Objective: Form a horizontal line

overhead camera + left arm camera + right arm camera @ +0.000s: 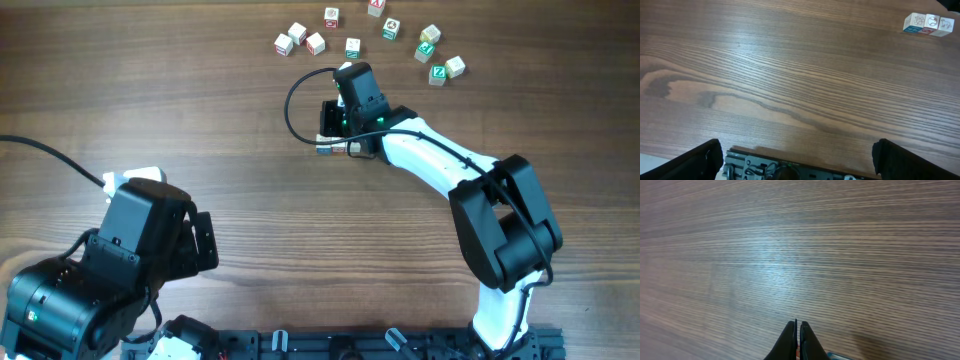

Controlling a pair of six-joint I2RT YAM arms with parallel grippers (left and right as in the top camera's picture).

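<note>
Right end effector [797,323] closed, left end effector [796,145] spread; horizontal line [929,23] apparently unbroken.

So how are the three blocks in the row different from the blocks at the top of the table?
The three blocks touch in one straight line; the loose blocks lie scattered, turned different ways. The row has three; the loose blocks are many more. Some loose blocks show green; the row shows blue and red. All are small white cubes.
</note>
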